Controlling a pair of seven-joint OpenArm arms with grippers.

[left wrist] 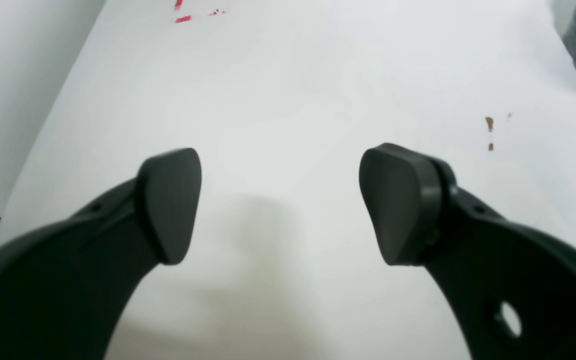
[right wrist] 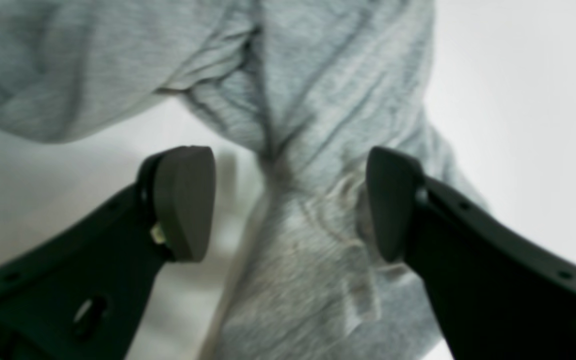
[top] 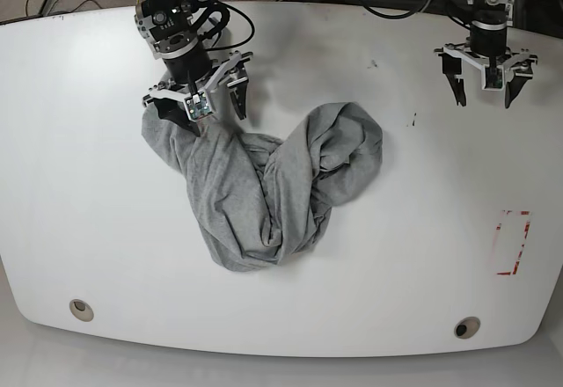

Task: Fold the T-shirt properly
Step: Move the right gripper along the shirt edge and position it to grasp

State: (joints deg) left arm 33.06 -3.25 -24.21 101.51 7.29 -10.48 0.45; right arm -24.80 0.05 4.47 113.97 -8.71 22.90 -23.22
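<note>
The T-shirt (top: 264,189) is lying crumpled mid-table (top: 79,211), well apart from red tape marks (top: 513,244). The right gripper (right wrist: 288,205) is spreading wide over twisted cloth, clamping nothing; the left gripper (left wrist: 280,205) is gaping over bare table. Only the base view is showing 2 holes (top: 81,309).

You have 2 black arms trailing black cables. Each claw, the left claw (top: 482,92) and the right claw (top: 204,113), has matte black curved fingers (left wrist: 168,205) with rounded pads, small holes, silver brackets.
</note>
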